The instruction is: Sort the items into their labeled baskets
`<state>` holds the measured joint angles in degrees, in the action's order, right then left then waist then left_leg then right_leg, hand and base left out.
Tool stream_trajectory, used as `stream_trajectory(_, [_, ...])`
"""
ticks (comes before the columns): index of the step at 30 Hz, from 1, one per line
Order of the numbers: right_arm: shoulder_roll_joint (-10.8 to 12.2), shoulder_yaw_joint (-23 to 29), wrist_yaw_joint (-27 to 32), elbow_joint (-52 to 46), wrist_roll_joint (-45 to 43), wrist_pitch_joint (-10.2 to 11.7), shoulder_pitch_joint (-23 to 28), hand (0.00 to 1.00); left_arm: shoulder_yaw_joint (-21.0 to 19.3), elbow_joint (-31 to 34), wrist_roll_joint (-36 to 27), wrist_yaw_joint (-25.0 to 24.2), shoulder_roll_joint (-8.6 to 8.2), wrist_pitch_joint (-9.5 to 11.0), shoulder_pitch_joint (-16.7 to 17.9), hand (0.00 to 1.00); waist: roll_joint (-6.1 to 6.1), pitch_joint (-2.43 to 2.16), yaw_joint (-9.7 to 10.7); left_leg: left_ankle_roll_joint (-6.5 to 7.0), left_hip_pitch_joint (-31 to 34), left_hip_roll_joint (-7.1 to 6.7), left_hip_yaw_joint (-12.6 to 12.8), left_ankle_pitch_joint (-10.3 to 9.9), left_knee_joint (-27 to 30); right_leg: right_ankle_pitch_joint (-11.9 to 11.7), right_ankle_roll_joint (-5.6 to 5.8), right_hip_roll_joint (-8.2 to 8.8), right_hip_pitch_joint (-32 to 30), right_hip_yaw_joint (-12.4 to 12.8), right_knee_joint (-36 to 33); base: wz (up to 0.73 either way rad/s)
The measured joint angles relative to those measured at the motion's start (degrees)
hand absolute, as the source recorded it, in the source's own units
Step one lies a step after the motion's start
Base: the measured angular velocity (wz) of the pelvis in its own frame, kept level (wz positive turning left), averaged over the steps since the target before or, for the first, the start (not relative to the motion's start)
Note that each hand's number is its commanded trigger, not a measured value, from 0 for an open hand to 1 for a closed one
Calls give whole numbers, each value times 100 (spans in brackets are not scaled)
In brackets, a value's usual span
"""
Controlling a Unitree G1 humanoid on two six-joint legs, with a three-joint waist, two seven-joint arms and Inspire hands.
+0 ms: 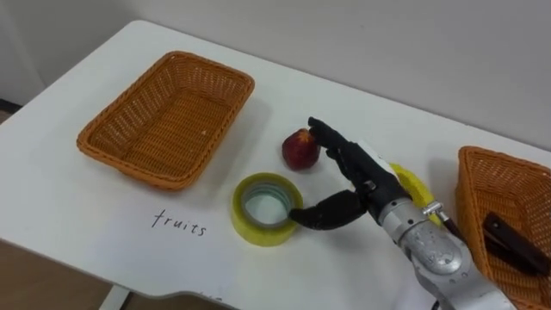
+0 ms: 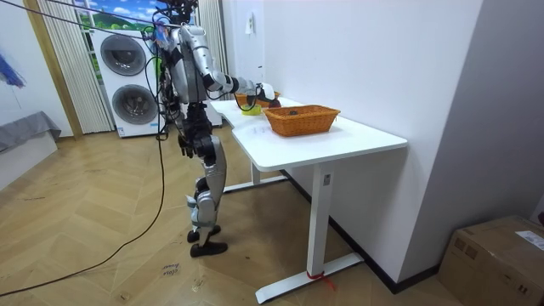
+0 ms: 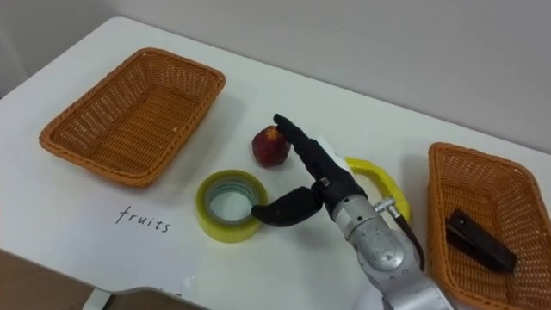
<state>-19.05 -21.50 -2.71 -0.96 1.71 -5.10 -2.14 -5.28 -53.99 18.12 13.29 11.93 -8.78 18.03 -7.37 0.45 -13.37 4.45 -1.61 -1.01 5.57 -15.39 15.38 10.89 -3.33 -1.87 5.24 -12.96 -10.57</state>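
Standing at the desk's [image 1: 77, 215] near edge, right arm reached out over the middle.

- My right hand [image 1: 366, 176] is spread open: fingers straight, thumb well apart from them, nothing held.
- Fruit [image 1: 300, 149], round and red, sits mid-desk. My fingertips [image 1: 317, 127] are at its right side, touching or just short of it; I can't tell which.
- Tape roll [image 1: 258, 231], yellow, lies flat with its hole up, nearer the front edge. My thumb [image 1: 320, 213] reaches over its right rim.
- So the hand straddles both: fruit ahead of the fingers, tape under the thumb.
- The empty basket [image 1: 129, 168] is toward the far left corner, with the word "fruits" [image 1: 179, 224] written before it.
- The other basket [image 1: 482, 185] is at the right edge, a dark stapler [image 1: 512, 243] already inside.
- A yellow ring-shaped thing [image 1: 411, 181] lies behind my hand, partly hidden.

Judgement: the fruit is round, so no axis to line up on. What matters is direction: the fruit and its basket both lie to my left, the tape's basket to my right. Closing now could drag the tape along.
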Motion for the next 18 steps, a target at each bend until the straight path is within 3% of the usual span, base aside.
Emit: stream_trajectory(18, [89,-37,144,134,-213,0,-17,0,-18,2,5,18,3,-54,25,0,-10,4,-225,0,-15,-7,-32,0,4,0,1,17,24,-154,1,1])
